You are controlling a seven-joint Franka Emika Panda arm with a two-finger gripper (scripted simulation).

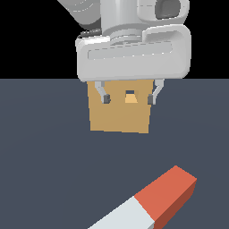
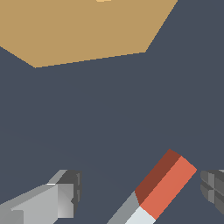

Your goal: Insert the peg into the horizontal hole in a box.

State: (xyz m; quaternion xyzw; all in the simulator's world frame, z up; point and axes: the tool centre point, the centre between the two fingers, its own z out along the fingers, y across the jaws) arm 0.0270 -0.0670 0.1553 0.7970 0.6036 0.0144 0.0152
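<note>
The peg [image 1: 152, 203] lies flat on the dark floor in the near foreground, its red-orange half pointing toward the exterior view's right and its white half running off the lower edge. The tan-orange box [image 1: 120, 112] stands farther back, with the small square hole [image 1: 130, 97] in its face. My gripper [image 1: 129, 98] hangs open in front of the box, above the floor, holding nothing. In the wrist view the peg [image 2: 164, 188] lies between my two fingers [image 2: 65, 192] without touching them, and the box [image 2: 83, 30] fills the far side.
Plain dark grey floor [image 1: 44, 170] surrounds the box and the peg. No other objects show in either view.
</note>
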